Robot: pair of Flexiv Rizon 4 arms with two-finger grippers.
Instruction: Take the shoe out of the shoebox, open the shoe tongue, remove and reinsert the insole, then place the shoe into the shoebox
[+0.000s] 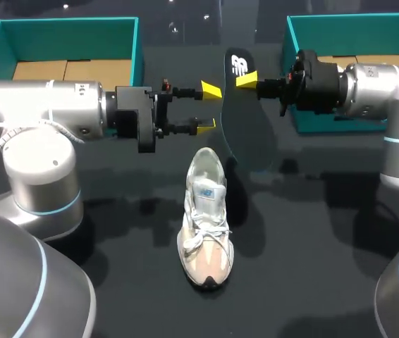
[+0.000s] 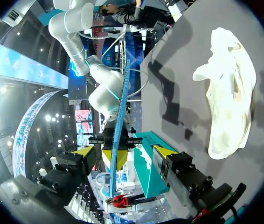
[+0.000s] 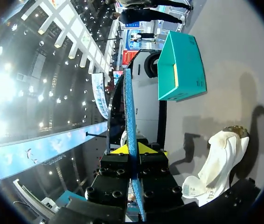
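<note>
The right end effector (image 1: 242,79) pinches the dark insole (image 1: 249,127) near its heel end, holding it roughly flat above the counter (image 1: 312,246). The left end effector (image 1: 209,108) is spread wide, its tips just beside the insole's edge. The white sneaker (image 1: 205,225) stands upright mid-counter, apart from the left shoebox tray (image 1: 137,56) and the right shoebox tray (image 1: 289,49).

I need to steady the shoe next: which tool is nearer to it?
Left. The left tool hangs open just past the heel end of the shoe, beside the insole; the right tool is farther back and right, shut on the insole.
</note>
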